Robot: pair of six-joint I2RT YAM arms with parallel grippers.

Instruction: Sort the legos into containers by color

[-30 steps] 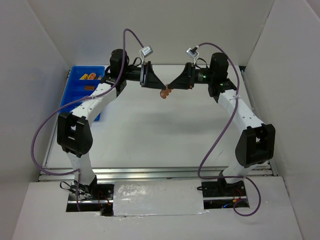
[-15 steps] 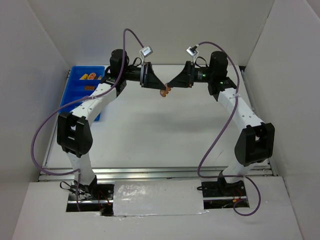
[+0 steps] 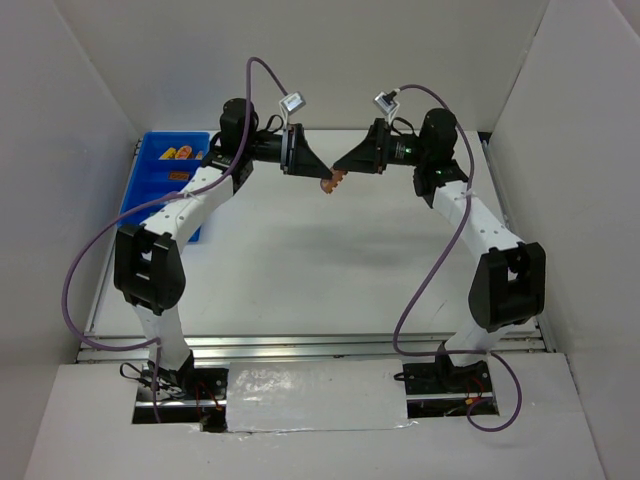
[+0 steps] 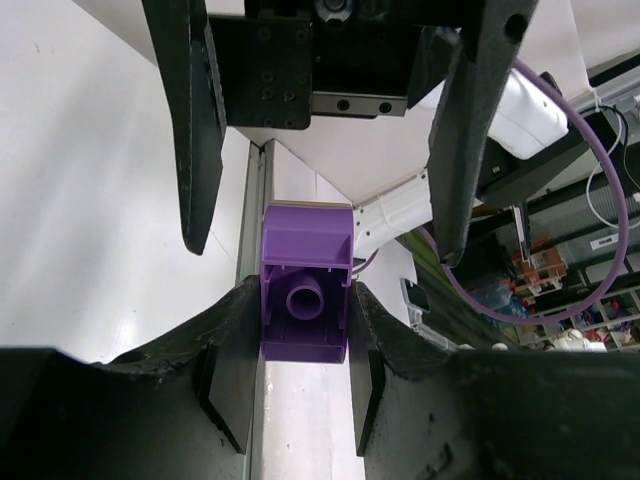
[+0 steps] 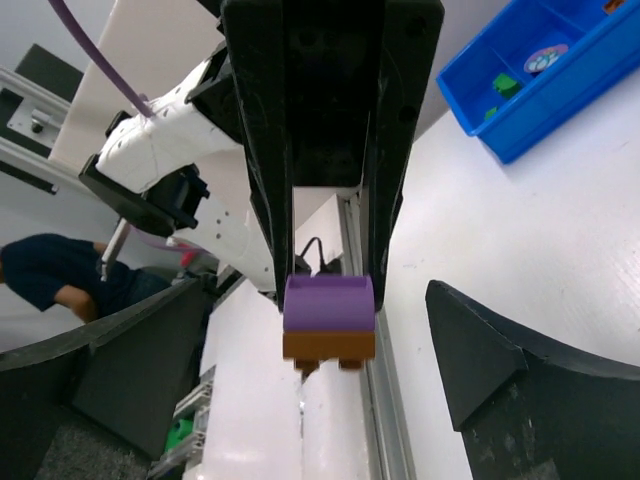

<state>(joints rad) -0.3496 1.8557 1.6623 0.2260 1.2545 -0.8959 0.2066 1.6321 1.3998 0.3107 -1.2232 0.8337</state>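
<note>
Purple-on-brown lego (image 5: 329, 318) hangs over the bench (image 3: 330, 270), pinched in the left hand (image 4: 305, 325), right hand (image 5: 320, 290) spread wide around it, and a slipping pinch could drop it short of the blue bin (image 5: 530, 125).

A white, matte table (image 3: 300, 270) is seen from above, closed in by plain white walls (image 3: 330, 60) on its left, far and right sides. Along its near edge an aluminium rail (image 3: 320, 345) is laid from left to right, and narrower metal strips are seen along the left and right edges. One blue plastic bin (image 3: 150, 185) is set directly on the surface in the far left corner, with its long side along the left edge and its far end close to the far wall. The bin is split by ridges into narrow compartments. Soft grey shadows are cast across the middle of the surface.
</note>
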